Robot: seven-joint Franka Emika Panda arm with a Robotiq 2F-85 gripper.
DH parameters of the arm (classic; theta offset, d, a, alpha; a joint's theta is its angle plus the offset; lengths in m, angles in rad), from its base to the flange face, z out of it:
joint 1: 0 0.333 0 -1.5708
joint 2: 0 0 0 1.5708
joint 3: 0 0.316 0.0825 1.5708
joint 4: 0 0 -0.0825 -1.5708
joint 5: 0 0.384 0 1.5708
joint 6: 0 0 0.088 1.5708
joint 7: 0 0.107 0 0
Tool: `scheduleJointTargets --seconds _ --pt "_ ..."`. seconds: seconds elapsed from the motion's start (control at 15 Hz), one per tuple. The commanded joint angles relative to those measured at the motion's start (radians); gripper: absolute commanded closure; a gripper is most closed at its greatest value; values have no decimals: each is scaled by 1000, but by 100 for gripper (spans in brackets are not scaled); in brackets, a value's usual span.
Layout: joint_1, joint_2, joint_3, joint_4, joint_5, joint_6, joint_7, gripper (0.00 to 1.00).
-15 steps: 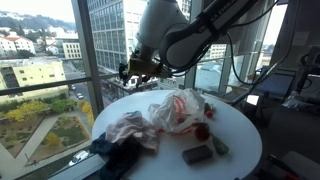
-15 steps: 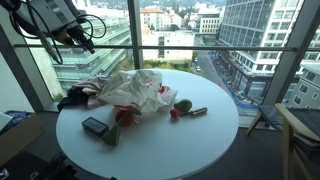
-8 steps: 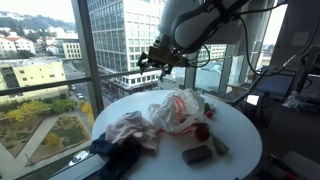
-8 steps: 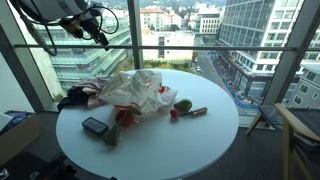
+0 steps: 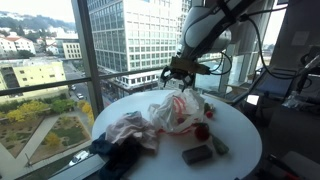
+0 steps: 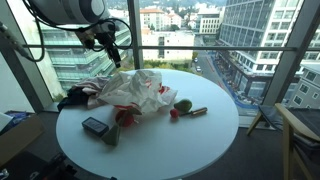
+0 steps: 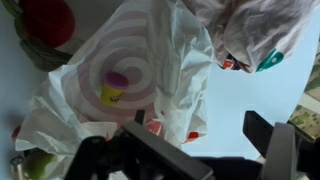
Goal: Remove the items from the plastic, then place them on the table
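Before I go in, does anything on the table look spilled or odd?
Nothing spilled. The dark cloth seems to overhang the table edge, and the plastic bag lies crumpled with a yellow-and-pink item apparently inside.

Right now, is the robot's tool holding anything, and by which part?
No, nothing is held. The tool hangs open and empty above the white plastic bag.

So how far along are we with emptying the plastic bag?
Looks partly done: a dark box, a red item and a green item lie on the table beside the plastic bag. In hand: nothing; the claw hovers open above the bag. Left: at least a small yellow tub among the bag's folds.
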Motion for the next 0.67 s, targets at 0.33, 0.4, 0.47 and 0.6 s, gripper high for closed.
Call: scheduleJointTargets --seconds 0.33,0.4,0.47,0.6 --pt "23 112 -120 -83 40 208 14 0" --pt "25 108 -129 -96 47 237 16 0" --pt "28 103 -142 -107 45 254 26 0" --pt "24 105 -151 -123 70 271 20 0"
